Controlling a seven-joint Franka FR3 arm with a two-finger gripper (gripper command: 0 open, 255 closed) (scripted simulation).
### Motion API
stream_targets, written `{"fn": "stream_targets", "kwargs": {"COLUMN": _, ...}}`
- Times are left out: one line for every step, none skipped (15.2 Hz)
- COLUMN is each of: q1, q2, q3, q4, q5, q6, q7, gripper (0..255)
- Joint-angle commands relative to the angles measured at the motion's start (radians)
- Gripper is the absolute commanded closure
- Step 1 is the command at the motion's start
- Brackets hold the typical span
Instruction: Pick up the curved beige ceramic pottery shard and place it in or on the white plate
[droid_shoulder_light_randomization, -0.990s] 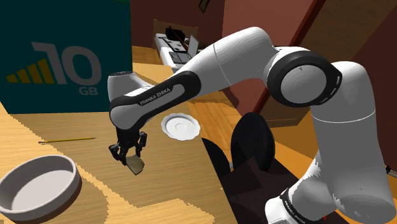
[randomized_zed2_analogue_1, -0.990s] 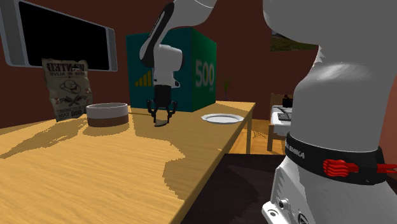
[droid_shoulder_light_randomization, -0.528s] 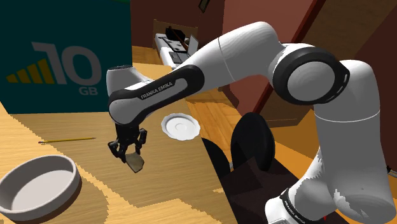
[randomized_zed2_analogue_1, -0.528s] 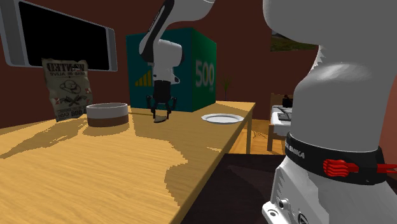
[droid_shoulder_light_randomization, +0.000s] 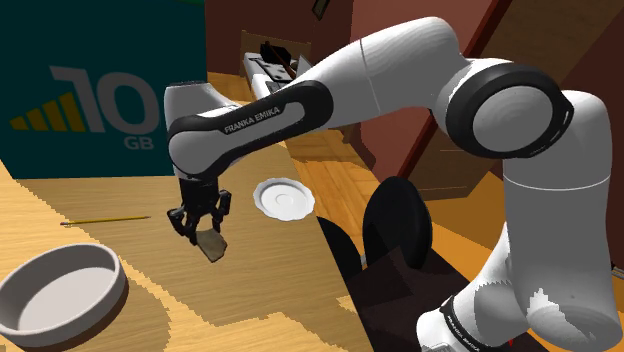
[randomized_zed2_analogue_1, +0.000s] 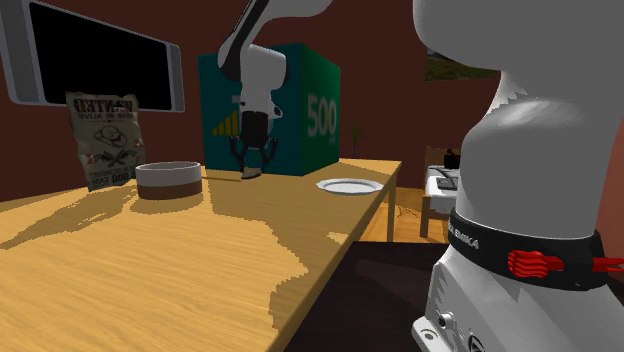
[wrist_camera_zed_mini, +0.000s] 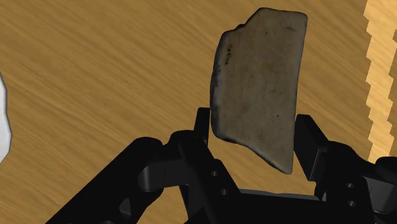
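The curved grey-beige pottery shard (wrist_camera_zed_mini: 257, 83) is clasped between my black fingers (wrist_camera_zed_mini: 202, 124) and hangs above the wooden table. In the shoulder view my gripper (droid_shoulder_light_randomization: 203, 226) is shut on the shard (droid_shoulder_light_randomization: 211, 245), lifted off the tabletop, with the white plate (droid_shoulder_light_randomization: 284, 198) a short way toward that view's upper right. In the second exterior view the gripper (randomized_zed2_analogue_1: 253, 166) holds the shard in the air in front of the green box, left of the white plate (randomized_zed2_analogue_1: 349, 186).
A large grey bowl (droid_shoulder_light_randomization: 55, 290) sits at the shoulder view's lower left. A pencil (droid_shoulder_light_randomization: 105, 220) lies near the big green box (droid_shoulder_light_randomization: 95, 85). A dark chair (droid_shoulder_light_randomization: 395, 225) stands by the table's edge. A poster (randomized_zed2_analogue_1: 105, 139) leans behind the bowl (randomized_zed2_analogue_1: 168, 179).
The gripper has risen with the shard clasped in it, lifting it off the table and drifting slightly toward the green box.
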Motion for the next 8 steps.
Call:
{"fn": "stream_targets", "kwargs": {"q1": -0.001, "q2": -0.018, "q3": 0.002, "q4": 0.002, "q5": 0.002, "q6": -0.02, "q7": 0.001, "gripper": 255}}
{"fn": "stream_targets", "kwargs": {"q1": -0.002, "q2": -0.025, "q3": 0.002, "q4": 0.005, "q5": 0.003, "q6": -0.03, "q7": 0.002, "gripper": 255}}
{"fn": "stream_targets", "kwargs": {"q1": -0.003, "q2": -0.032, "q3": 0.003, "q4": 0.008, "q5": 0.004, "q6": -0.04, "q7": 0.003, "gripper": 255}}
{"fn": "stream_targets", "kwargs": {"q1": -0.003, "q2": -0.035, "q3": 0.003, "q4": 0.009, "q5": 0.004, "q6": -0.044, "q7": 0.003, "gripper": 255}}
{"fn": "stream_targets", "kwargs": {"q1": -0.019, "q2": -0.048, "q3": -0.001, "q4": -0.01, "q5": 0.006, "q6": -0.04, "q7": -0.017, "gripper": 255}}
{"fn": "stream_targets", "kwargs": {"q1": -0.035, "q2": -0.059, "q3": -0.006, "q4": -0.027, "q5": 0.007, "q6": -0.037, "q7": -0.037, "gripper": 255}}
{"fn": "stream_targets", "kwargs": {"q1": -0.051, "q2": -0.07, "q3": -0.01, "q4": -0.043, "q5": 0.008, "q6": -0.035, "q7": -0.057, "gripper": 255}}
{"fn": "stream_targets", "kwargs": {"q1": -0.067, "q2": -0.081, "q3": -0.015, "q4": -0.057, "q5": 0.009, "q6": -0.033, "q7": -0.077, "gripper": 255}}
